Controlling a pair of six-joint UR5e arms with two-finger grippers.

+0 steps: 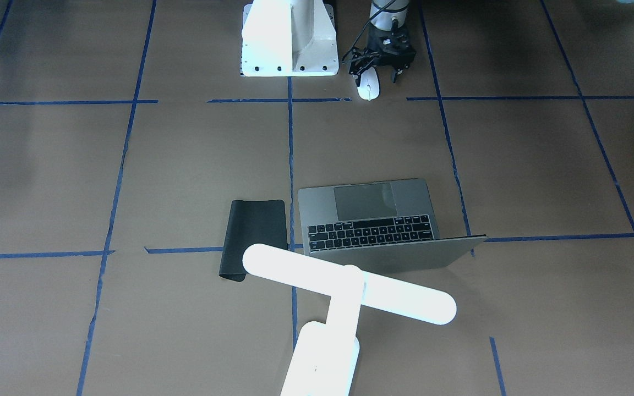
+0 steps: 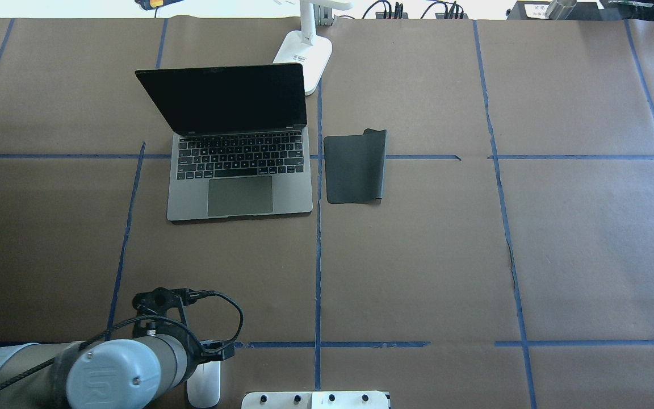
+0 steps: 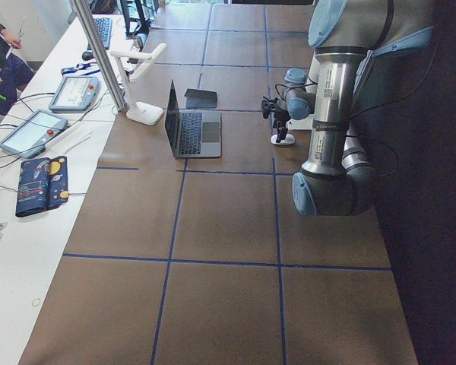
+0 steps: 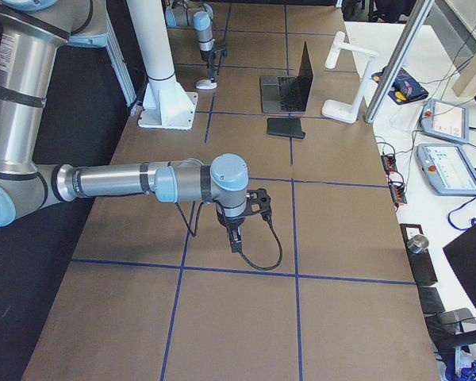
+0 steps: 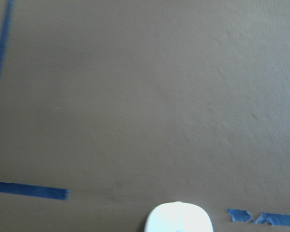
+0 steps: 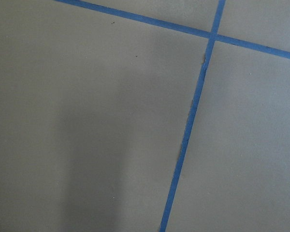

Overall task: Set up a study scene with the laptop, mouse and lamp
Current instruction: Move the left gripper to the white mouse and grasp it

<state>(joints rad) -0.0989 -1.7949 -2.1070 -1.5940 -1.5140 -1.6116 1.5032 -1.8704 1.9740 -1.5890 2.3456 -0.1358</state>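
Currently, the left gripper (image 1: pixel 377 76) is hovering over the mouse (image 1: pixel 369 87), its 2 fingers standing apart, well away from the laptop (image 1: pixel 364 202) on its trackpad side. The lamp (image 1: pixel 344 286) is standing behind the laptop's lid. The right gripper (image 4: pixel 235 242): spread.

Brown paper (image 2: pixel 418 255) is covering the table, with blue tape lines (image 2: pixel 318 272) crossing it in a grid. In the exterior left view, a white bench (image 3: pixel 30 251) is running alongside at nine o'clock, holding control tablets (image 3: pixel 32 131).
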